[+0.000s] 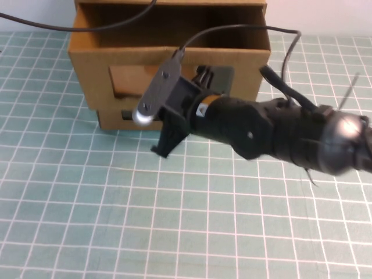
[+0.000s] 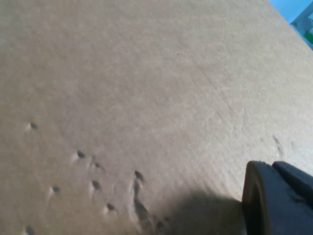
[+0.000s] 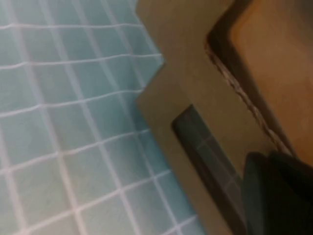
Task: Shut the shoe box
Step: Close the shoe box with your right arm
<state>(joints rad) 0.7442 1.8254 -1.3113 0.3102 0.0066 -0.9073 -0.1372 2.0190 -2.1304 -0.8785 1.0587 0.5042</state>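
Pressing at the shoe box (image 1: pixel 174 64) front near the table's far edge, right gripper (image 1: pixel 174 125) sits against the windowed panel; can't tell its opening, nothing visibly held. Left gripper (image 2: pixel 279 198) rests close against plain cardboard, opening unclear too. Box looks light, stiff, dent-prone; push flat on the front panel.

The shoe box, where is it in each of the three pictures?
High view: the shoe box stands at the top centre, behind the right gripper.
Left wrist view: plain brown cardboard fills the picture; which box it is, I cannot tell. The left gripper shows at one corner.
Right wrist view: its front panel is close by, on the green grid mat.
Shared landmark: the brown cardboard.
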